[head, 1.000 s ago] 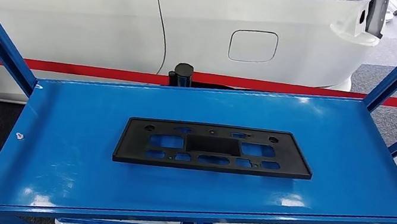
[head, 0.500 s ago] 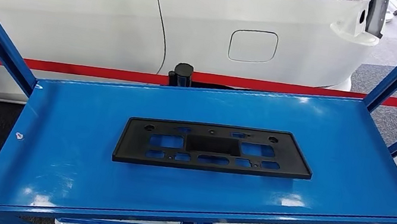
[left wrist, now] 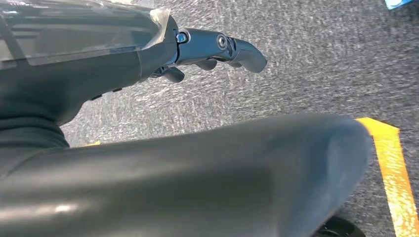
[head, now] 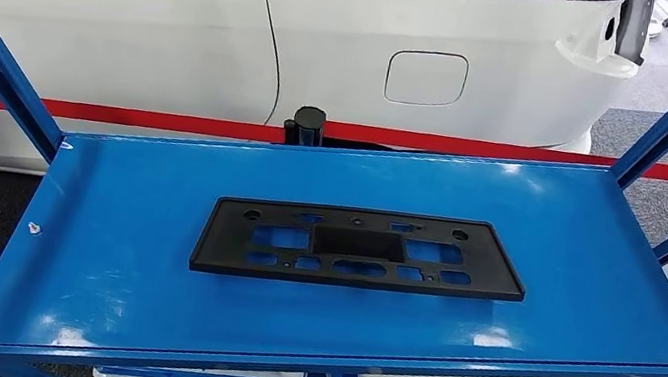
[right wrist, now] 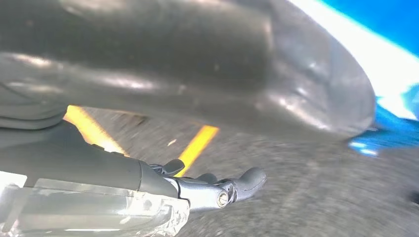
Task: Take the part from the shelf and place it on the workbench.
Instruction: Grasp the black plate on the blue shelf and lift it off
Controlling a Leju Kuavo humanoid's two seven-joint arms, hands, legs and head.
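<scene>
The flat black perforated plastic part (head: 359, 249) lay mid-deck on the blue steel shelf (head: 106, 294), reachable. The left hand (left wrist: 217, 49) and right hand (right wrist: 217, 190) hung empty, fingers loosely extended, presumably awaiting the reach.

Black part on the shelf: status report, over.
Black part flat on blue shelf, untouched. Left hand and right hand hang over floor, holding nothing. Nothing beside part.
</scene>
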